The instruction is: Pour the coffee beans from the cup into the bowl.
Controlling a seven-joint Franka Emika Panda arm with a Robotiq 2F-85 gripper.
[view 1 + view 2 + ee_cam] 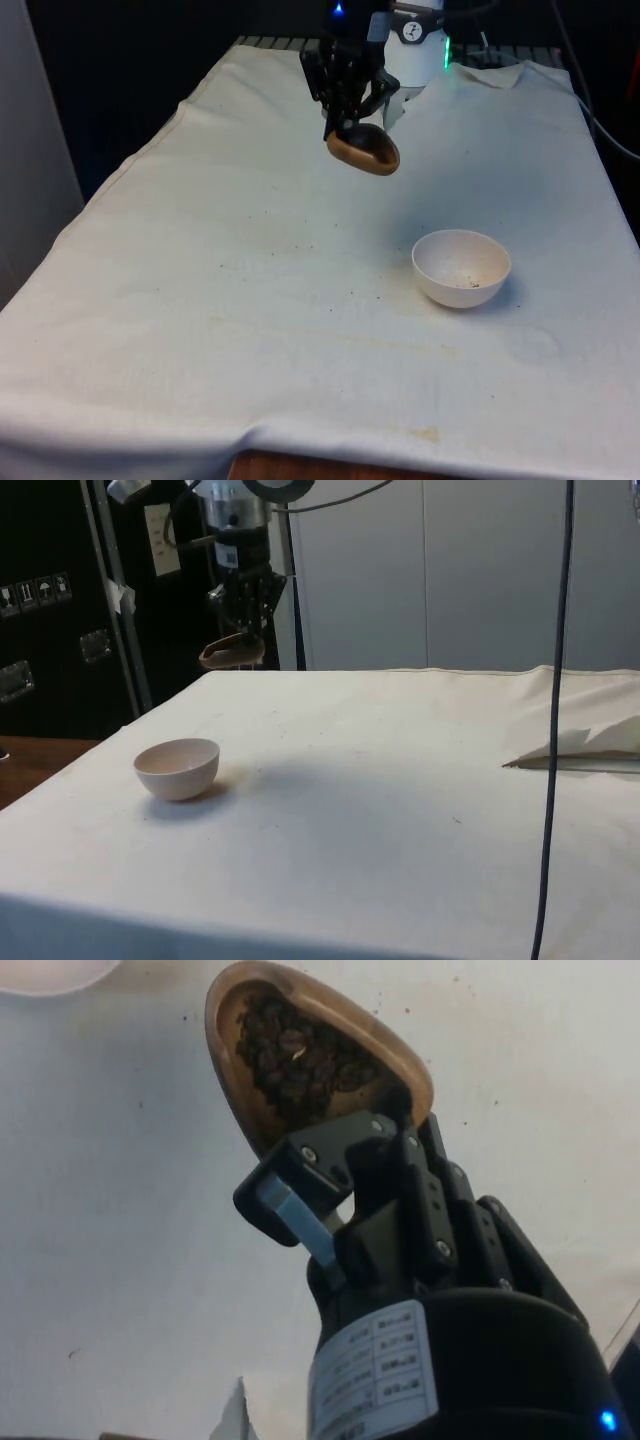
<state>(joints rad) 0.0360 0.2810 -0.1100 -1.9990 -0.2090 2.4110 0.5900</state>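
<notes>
Because the beans must not spill early, the gripper [352, 128] grasps the brown cup [363, 150] by its rim, level, in the upper centre, well apart from the bowl [461, 267] at lower right.

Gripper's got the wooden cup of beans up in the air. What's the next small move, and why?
Probably carry it across until it is over the white bowl. The gripper holds the brown wooden cup above the white cloth, away from the bowl, and the coffee beans are inside it, so tipping now would spill them.
</notes>
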